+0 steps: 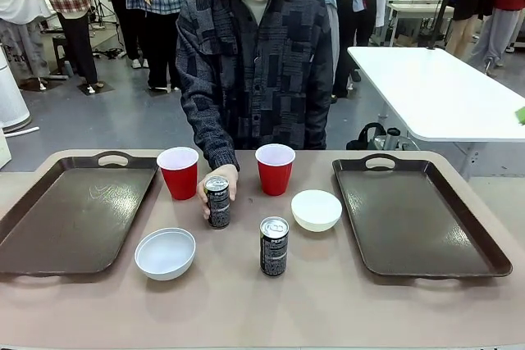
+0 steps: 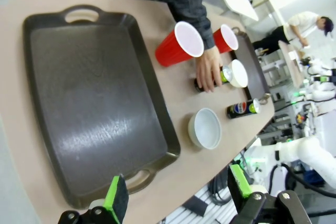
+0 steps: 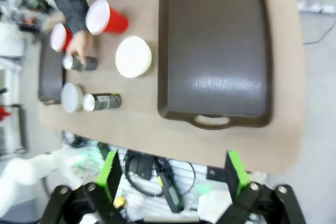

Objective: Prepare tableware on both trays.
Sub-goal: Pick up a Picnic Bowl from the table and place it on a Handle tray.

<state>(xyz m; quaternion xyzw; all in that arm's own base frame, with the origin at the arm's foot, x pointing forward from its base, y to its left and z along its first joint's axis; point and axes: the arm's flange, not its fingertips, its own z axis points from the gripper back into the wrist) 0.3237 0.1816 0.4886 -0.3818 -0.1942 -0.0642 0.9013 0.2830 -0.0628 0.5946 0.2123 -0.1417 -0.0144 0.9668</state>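
Left claw (image 2: 178, 190) hangs spread wide, gripping nothing, above the near end of the left tray (image 1: 74, 219). Right claw (image 3: 171, 174) is just as released and just as empty, up over the near edge of the desk (image 1: 246, 309) by the right tray (image 1: 418, 219). Both trays lie bare, one at each end of the desk, and every piece of tableware stands on the desk between them.

Now the worry, as we see it. The person's hand (image 1: 228, 176) is wrapped around the far can (image 1: 217, 201), so a claw reaching into the middle right now could meet fingers. Both cans are slim and tall, and we judge a nudge from a claw finger would tip them. The near can (image 1: 274, 245) stands close to the near bowl (image 1: 165, 252) and the far bowl (image 1: 316, 209), so there is little room to come down. The cups look light, and a hard squeeze could buckle one or knock it over.

Our count:
- Two trays.
- Two red cups, the left red cup (image 1: 179, 171) and the right red cup (image 1: 275, 168), both at the far side.
- Two white bowls.
- Two dark cans.
- One hand in the workspace.
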